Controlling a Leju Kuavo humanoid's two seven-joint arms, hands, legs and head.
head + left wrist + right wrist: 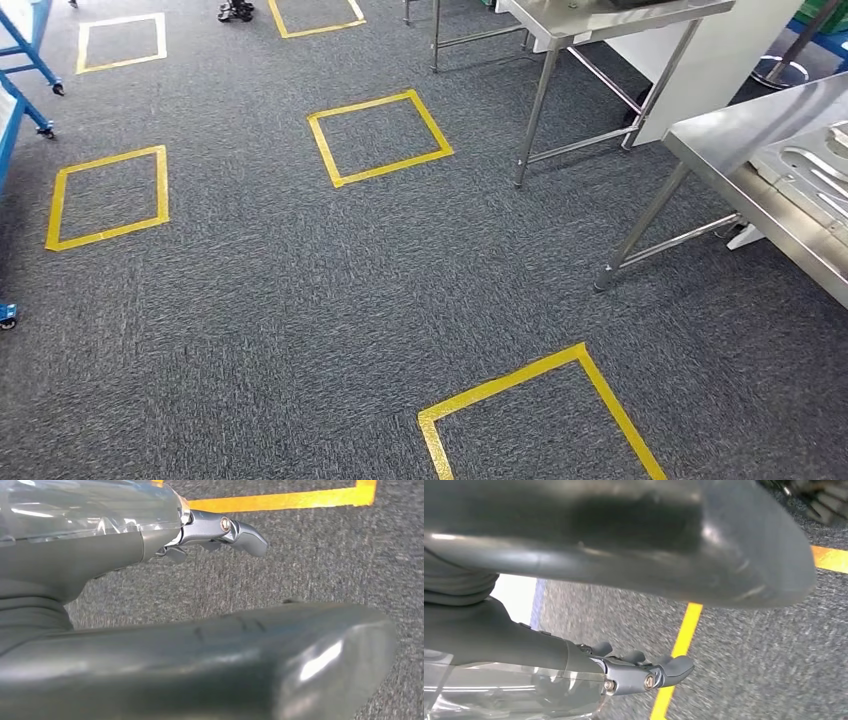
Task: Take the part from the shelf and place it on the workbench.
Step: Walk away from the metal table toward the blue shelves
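Here we see pale metal parts [815, 170] lying flat on the steel surface [740, 135] at the right edge of the head view; we cannot tell whether any of them is the task's part, since only curved cut-outs show. A second steel surface [600, 18] stands farther back, its slim legs [535, 115] resting on the grey carpet [300, 300], with a white panel [700, 70] beside it. Yellow tape squares [378, 137] mark the carpet, one near the middle, one to the left, one close at the bottom, and two more farther off. A blue frame on castors [25, 60] runs along the left edge. In the left wrist view, our left robot hand [220, 530] hangs over the carpet near a yellow tape line [280, 500], holding nothing, its dark fingers [250, 537] only gently bent, its thick thumb [250, 665] in the foreground. In the right wrist view, our right robot hand [644, 672] is likewise empty and loosely spread above the carpet, its fingers [676, 665] just over another yellow line [679, 645].
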